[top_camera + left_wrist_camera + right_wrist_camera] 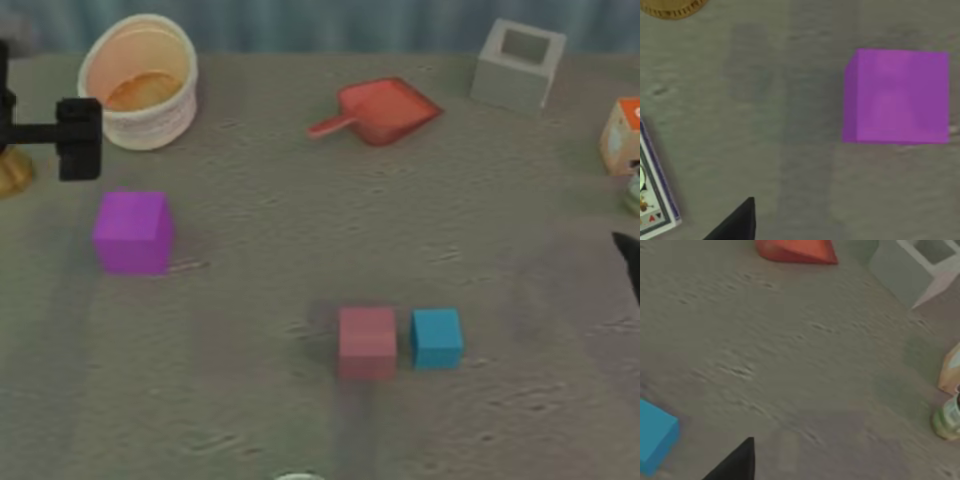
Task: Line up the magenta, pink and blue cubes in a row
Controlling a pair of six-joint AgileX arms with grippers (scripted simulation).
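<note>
The light over the table [300, 420] is soft and even, neither bright nor dim, with no glare or hot spots anywhere. Shadows are faint: a weak grey smear lies on the cloth beside the magenta cube [133, 232], and another pale patch sits around the pink cube [367, 342] and blue cube [437, 337]. From the left wrist camera a broad, dim band of shade runs across the surface next to the magenta cube. Everything looks slightly smeared, edges soft rather than crisp, and the cloth's texture shows as blurry streaks. The white bowl [140, 80] has fuzzy rims.
</note>
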